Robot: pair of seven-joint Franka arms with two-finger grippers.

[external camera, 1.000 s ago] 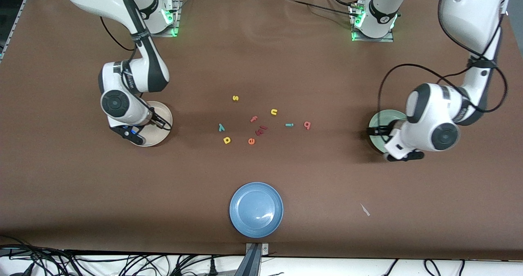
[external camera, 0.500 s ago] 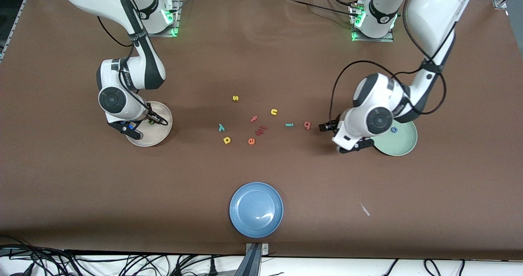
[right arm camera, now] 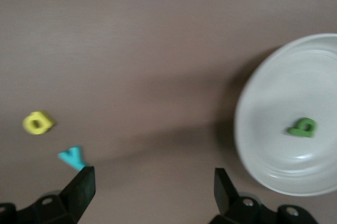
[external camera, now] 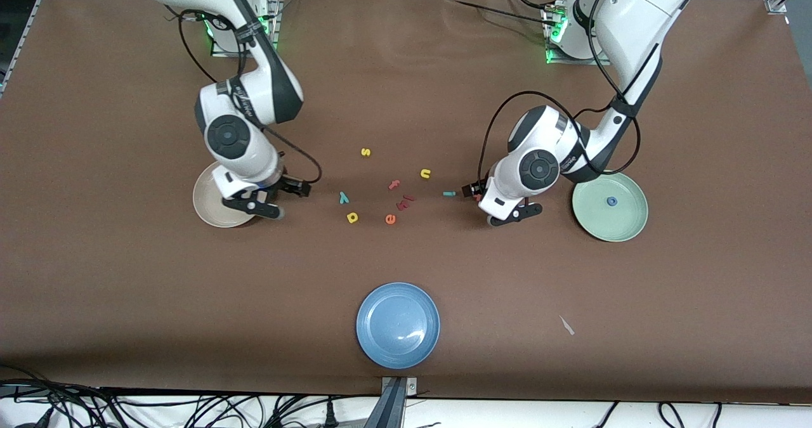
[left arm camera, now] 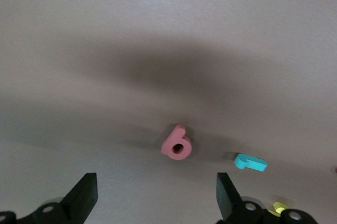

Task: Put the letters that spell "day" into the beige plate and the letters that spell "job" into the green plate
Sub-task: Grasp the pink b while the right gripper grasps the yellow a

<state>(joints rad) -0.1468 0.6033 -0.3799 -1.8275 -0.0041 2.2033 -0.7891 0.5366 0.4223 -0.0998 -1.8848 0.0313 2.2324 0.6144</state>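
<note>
Your left gripper (left arm camera: 154, 203) hangs over the pink "b" (left arm camera: 176, 143), jaws apart and empty, with the teal "j" (left arm camera: 250, 162) just beside. The blue "o" (external camera: 611, 201) sits in the green plate (external camera: 628, 228). Your right gripper (right arm camera: 152, 197), jaws apart, empty, hovers by the beige plate (right arm camera: 253, 145) holding the green "d" (right arm camera: 303, 127); the yellow "a" (right arm camera: 38, 122) and teal "y" (right arm camera: 72, 156) lie on the table.

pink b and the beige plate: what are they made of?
Pink b: probably foam; thick, matte, soft rounded edges, no shine. Beige plate: looks like hard plastic or glazed ceramic; smooth, slightly glossy, small highlight near the rim. Cannot tell which.
</note>
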